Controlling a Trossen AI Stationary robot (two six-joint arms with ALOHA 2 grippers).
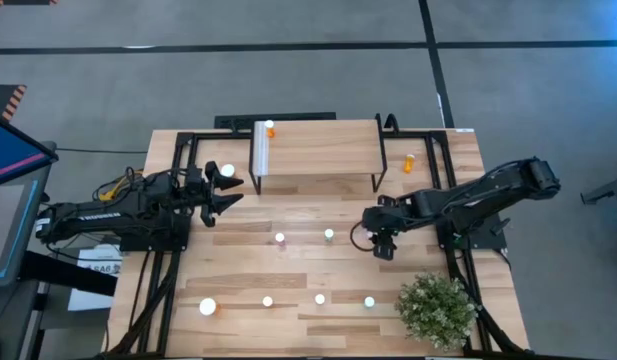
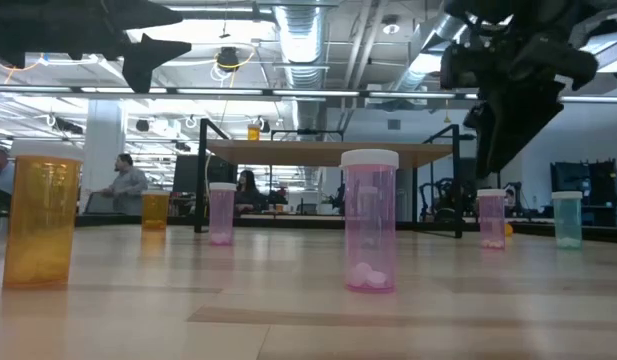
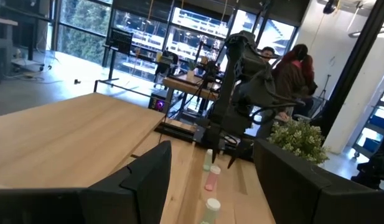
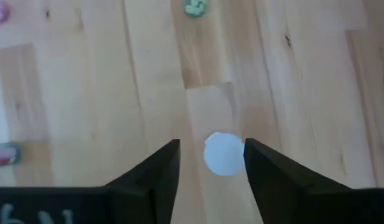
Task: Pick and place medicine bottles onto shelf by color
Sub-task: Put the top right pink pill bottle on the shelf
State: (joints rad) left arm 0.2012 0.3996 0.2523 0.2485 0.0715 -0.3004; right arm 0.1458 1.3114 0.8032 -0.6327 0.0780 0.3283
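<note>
Right wrist view looks straight down past the right gripper (image 4: 210,158), whose jaws stand apart with the white cap of a bottle (image 4: 224,153) between them, nearer one finger than the other and, as far as I can tell, not yet pinched; the body beneath the cap is hidden, so I cannot tell its colour; from above, that gripper (image 1: 384,243) hangs over the middle of the table (image 1: 318,270), with a pink bottle (image 1: 280,239) and a green one (image 1: 329,235) off to one side of its jaws, apart from them; the shelf (image 1: 318,148) lies well beyond, with one orange bottle (image 1: 269,128) on its far corner; the left gripper (image 1: 225,195) waits at the table's left edge, jaws open and holding nothing, a white-capped bottle (image 1: 227,172) just beside them.

These bottles look like light, stiff plastic with smooth round sides, likely slippery and easy to tip; the steadiest hold is probably across the body just under the cap, centred between the fingers, squeezed gently.
</note>
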